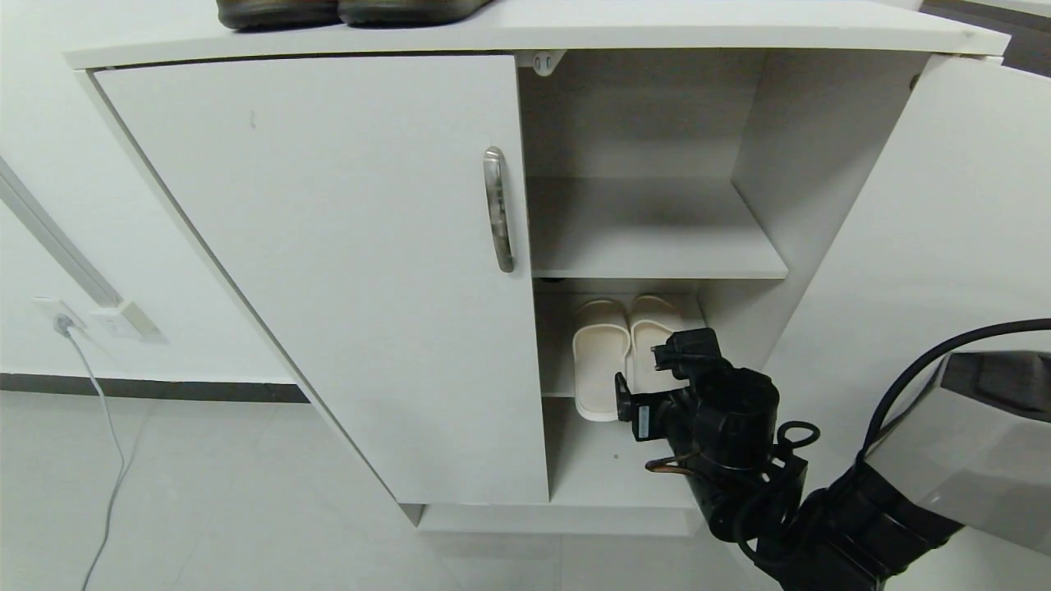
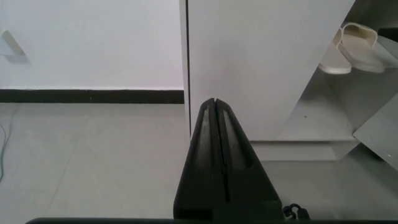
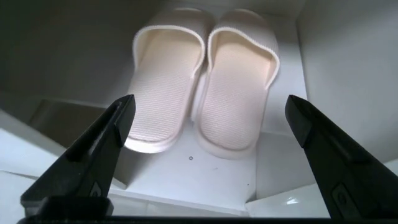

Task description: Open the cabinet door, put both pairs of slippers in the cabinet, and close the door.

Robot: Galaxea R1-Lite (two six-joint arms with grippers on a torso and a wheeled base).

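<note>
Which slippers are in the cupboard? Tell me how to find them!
Find the white cabinet with one door open. Below its upper shelf, the pair of cream ribbed slippers sits side by side on the next shelf down. They are pale and inside, unlike the dark shoes on the cabinet's top.

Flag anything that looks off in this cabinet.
The cream slippers stick out past the front edge of their shelf, heels overhanging, so the open door might catch them. A dark pair sits on the cabinet top, not inside.
</note>
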